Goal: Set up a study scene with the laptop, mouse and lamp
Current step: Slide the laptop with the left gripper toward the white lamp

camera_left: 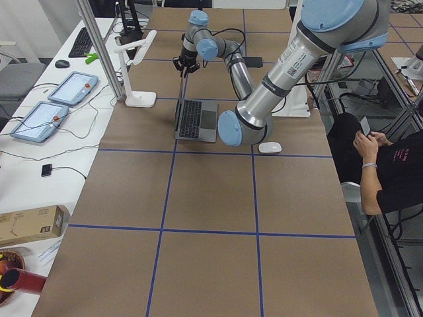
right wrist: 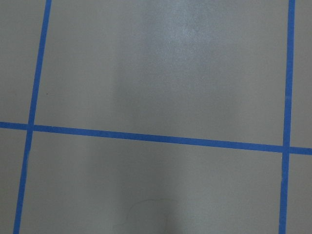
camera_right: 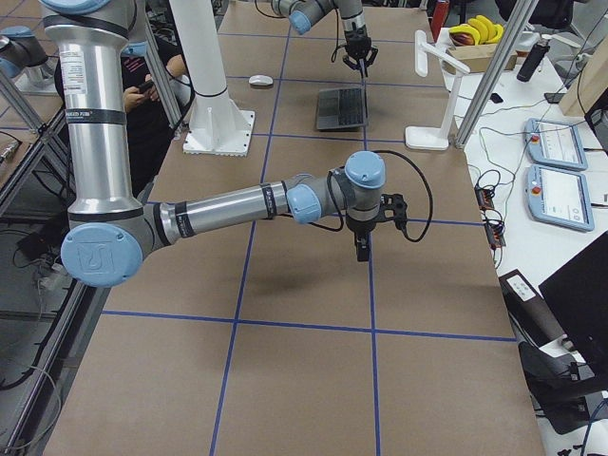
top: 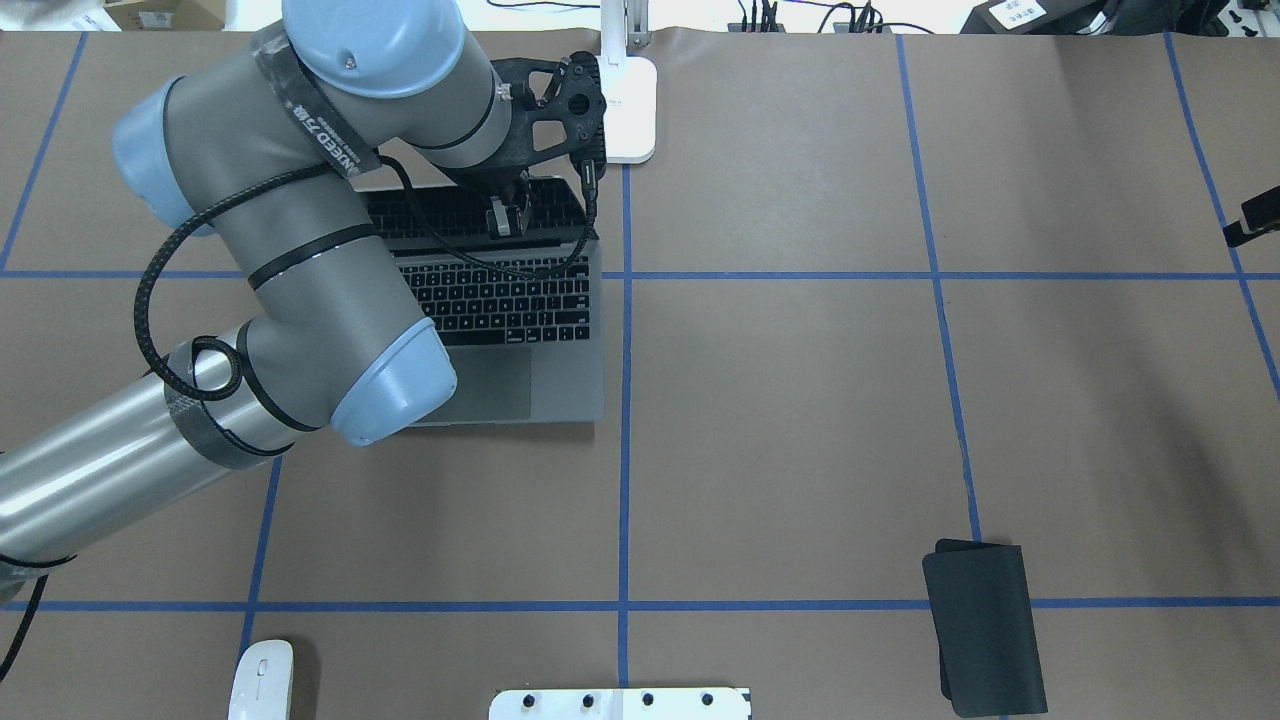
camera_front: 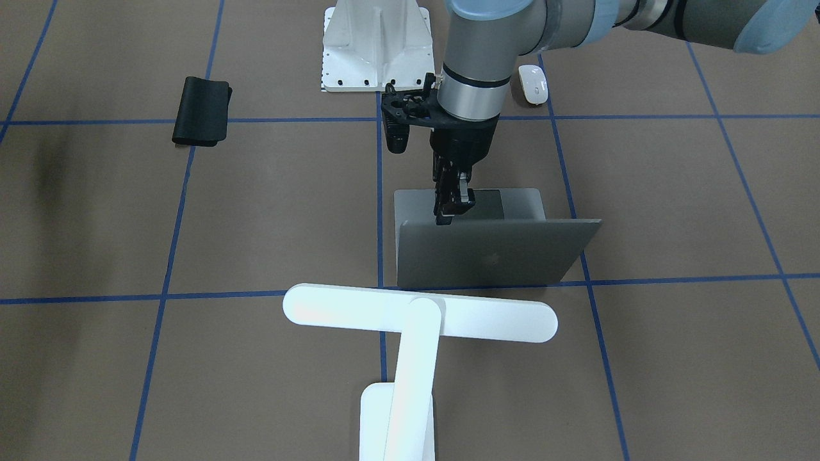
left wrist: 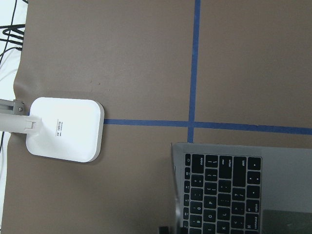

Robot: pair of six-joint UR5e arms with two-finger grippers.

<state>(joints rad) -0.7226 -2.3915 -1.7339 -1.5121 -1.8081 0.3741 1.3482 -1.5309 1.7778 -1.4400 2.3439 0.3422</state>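
While left gripper (camera_front: 453,206) clamps jaws on laptop (camera_front: 493,253) lid edge, lamp (camera_front: 416,320) stands just behind lid, mouse (camera_front: 533,84) well apart; right gripper (camera_right: 361,249) hovers over surface (camera_right: 285,285), jaws: cannot tell.

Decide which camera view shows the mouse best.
The front-facing view: the whole mouse shows, clear and sharp. Overhead cuts it off at the bottom edge; both side views show it small; the wrist cameras miss it.
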